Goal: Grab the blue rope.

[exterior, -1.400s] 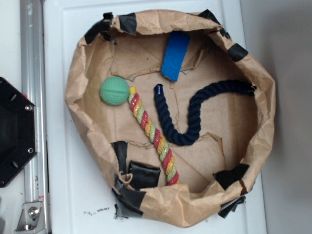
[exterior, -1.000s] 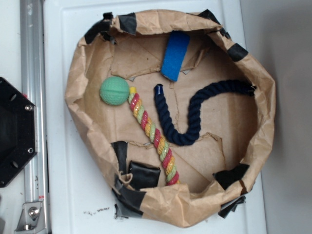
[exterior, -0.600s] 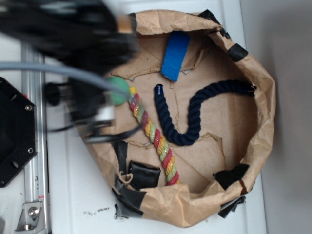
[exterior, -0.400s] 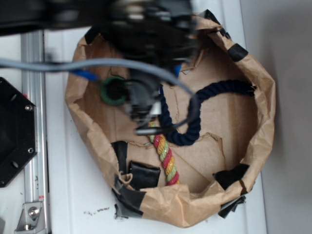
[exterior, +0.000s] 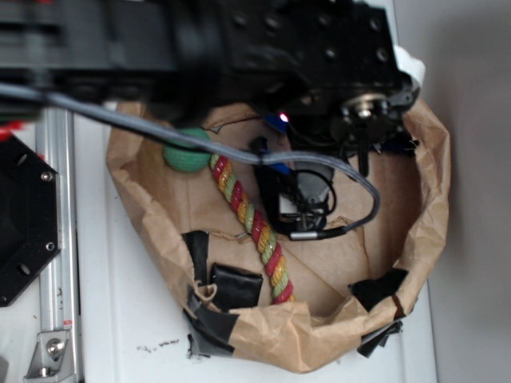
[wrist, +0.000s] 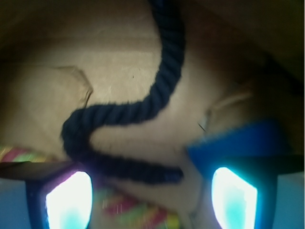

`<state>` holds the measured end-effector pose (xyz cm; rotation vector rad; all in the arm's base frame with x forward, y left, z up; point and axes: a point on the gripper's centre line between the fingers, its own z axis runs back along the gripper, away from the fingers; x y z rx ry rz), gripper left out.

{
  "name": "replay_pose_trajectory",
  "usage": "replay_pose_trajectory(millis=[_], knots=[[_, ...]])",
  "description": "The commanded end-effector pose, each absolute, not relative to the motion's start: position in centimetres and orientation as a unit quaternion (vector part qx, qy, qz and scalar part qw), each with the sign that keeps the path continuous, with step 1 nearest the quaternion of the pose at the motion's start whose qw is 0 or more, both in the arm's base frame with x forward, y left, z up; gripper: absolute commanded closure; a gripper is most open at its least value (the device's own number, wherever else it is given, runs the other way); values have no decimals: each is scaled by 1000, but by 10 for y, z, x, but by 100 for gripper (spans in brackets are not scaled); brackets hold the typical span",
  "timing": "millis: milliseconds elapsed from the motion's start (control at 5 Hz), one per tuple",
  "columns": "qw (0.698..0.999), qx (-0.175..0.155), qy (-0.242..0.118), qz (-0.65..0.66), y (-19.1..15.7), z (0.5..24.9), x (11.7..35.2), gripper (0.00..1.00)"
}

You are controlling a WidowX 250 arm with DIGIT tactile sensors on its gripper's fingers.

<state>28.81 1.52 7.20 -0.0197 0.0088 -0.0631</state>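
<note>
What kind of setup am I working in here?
Probably a lab tabletop rig, not a home: a taped-up brown paper tub on a white board, holding toys: the blue rope, a multicoloured rope with a green ball. The gripper hovers open above.

You see a white worktop (exterior: 120, 319) carrying a crumpled brown paper basin (exterior: 152, 231), patched with black tape. It spreads beneath and all around the fingers (wrist: 66, 200), its base resting directly on the worktop, beside a metal rail (exterior: 56, 239) and a black plate (exterior: 24, 223).
</note>
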Motion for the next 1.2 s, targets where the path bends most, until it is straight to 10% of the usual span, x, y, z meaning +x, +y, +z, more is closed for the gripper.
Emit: replay_pose_trajectory(millis=[0, 400, 1000], knots=[[991, -29, -42, 121, 24, 53, 308, 0], [973, 1, -35, 228, 29, 27, 314, 0], [984, -57, 8, 167, -3, -7, 331, 0]])
